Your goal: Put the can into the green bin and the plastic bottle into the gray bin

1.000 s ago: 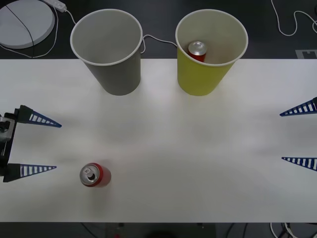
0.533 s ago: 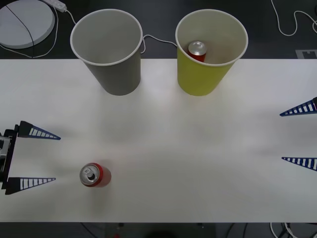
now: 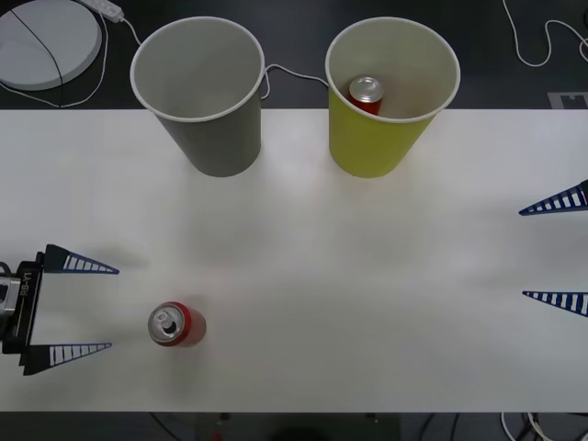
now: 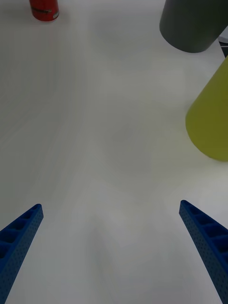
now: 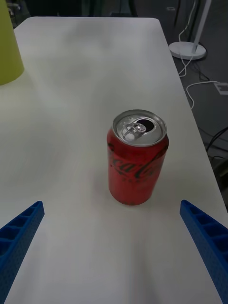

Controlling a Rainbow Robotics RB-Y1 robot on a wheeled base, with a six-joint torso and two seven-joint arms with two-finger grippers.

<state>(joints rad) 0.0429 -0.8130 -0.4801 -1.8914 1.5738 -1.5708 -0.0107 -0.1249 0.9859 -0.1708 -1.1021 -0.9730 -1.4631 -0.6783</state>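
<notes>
Over the last second our left claw (image 3: pixel 101 308) has slid down the left edge of the front view, from roughly mid-height toward the lower left. Its spread blue fingers now bracket the height of the red can (image 3: pixel 176 324), which stands upright just to its right. In the left wrist view the can (image 5: pixel 137 156) sits right of centre between the two fingertips, pull tab and mouth hole facing up, with nothing gripped. We read this as lining up for a sideways grasp; the approach looks nearly aligned, and what remains is to move in around the can and close.

Our right claw (image 3: pixel 554 250) waits at the right edge of the front view at mid-height, fingers likewise apart and holding nothing.

The green bin (image 3: pixel 392 92) stands at the upper centre-right on the far edge of the tabletop (image 3: pixel 303 266), and a second red can (image 3: pixel 365 94) already stands upright inside it. The gray bin (image 3: pixel 197 92) stands at the upper centre-left, its inside bare. We see no plastic bottle on the tabletop.

Between the can and the green bin the tabletop is open. The gray bin stands nearer to the can than the green one, so we judge that the carry must lift well clear of the gray bin's white rim. A white cable (image 3: pixel 294 75) runs between the two bins behind the tabletop, and a round white base (image 3: pixel 41 41) sits in the upper left corner, both off our path.
</notes>
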